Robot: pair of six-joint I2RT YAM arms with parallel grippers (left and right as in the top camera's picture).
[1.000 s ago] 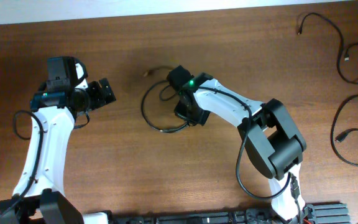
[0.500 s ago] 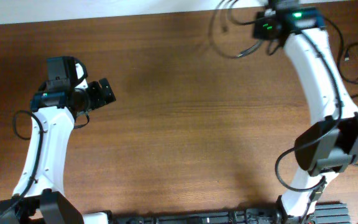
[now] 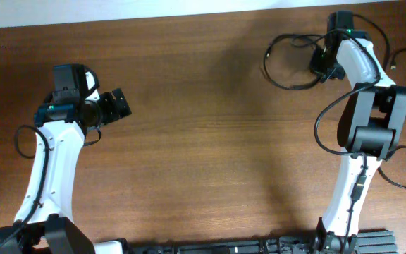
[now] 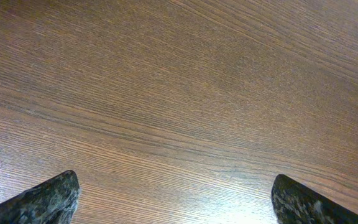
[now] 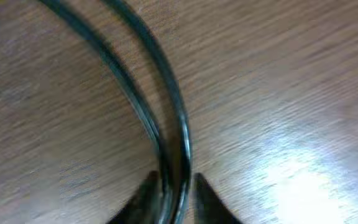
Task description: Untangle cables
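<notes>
A thin black cable (image 3: 280, 76) lies in a loose loop at the table's far right, and my right gripper (image 3: 321, 67) is at its right end. In the right wrist view two strands of this cable (image 5: 166, 106) run between the fingertips (image 5: 143, 194), with the gripper (image 5: 173, 200) opening around them low over the wood. Other separate cables (image 3: 393, 56) lie at the right edge. My left gripper (image 3: 120, 104) is at the left, open and empty; its fingertips (image 4: 48, 196) stand wide apart over bare wood in the left wrist view, gripper midpoint (image 4: 176, 199).
More black cable loops (image 3: 400, 152) lie along the right edge by the right arm. A black wire (image 3: 21, 141) hangs at the left arm. A dark rail (image 3: 224, 247) runs along the table's front edge.
My right arm carried the cable loop from the table's middle up to the far edge, then lowered it at the far right. The left arm has not moved.
</notes>
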